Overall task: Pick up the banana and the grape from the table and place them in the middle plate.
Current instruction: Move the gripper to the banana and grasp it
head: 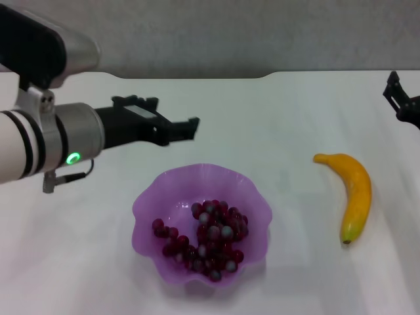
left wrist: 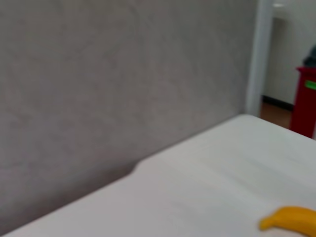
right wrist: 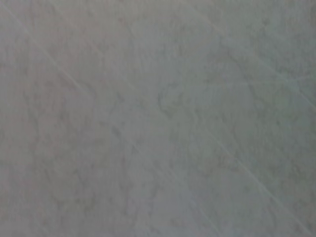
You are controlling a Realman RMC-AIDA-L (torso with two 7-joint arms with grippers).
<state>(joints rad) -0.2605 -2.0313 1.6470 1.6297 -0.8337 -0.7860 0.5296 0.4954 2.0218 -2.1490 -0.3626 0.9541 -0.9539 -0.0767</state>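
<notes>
Grape (head: 205,237): lay inside the plate (head: 147,203), spread across the bowl's floor; this half of the task looked done.

Plate: stood on the table (head: 275,111), near its front middle, between the two arms, so either could reach it.

Banana (head: 351,192): lay flat on the table, well to the right of the plate and apart from it, stem end toward the back, greenish tip toward the front. Not yet in the plate. Its end also showed in the left wrist view (left wrist: 291,220).

Left gripper (head: 187,129): hung above the table just behind the plate, pointing toward the right; held nothing. Its fingers stood wide apart.

Right gripper (head: 401,100): at the far right edge, behind the banana, mostly out of view; fingers' state could not be told. Judged the nearer arm for the banana.

Obstructions: nothing lay between banana and plate. The wavy rim would need clearing, and the grape already filled much of the bowl.
</notes>
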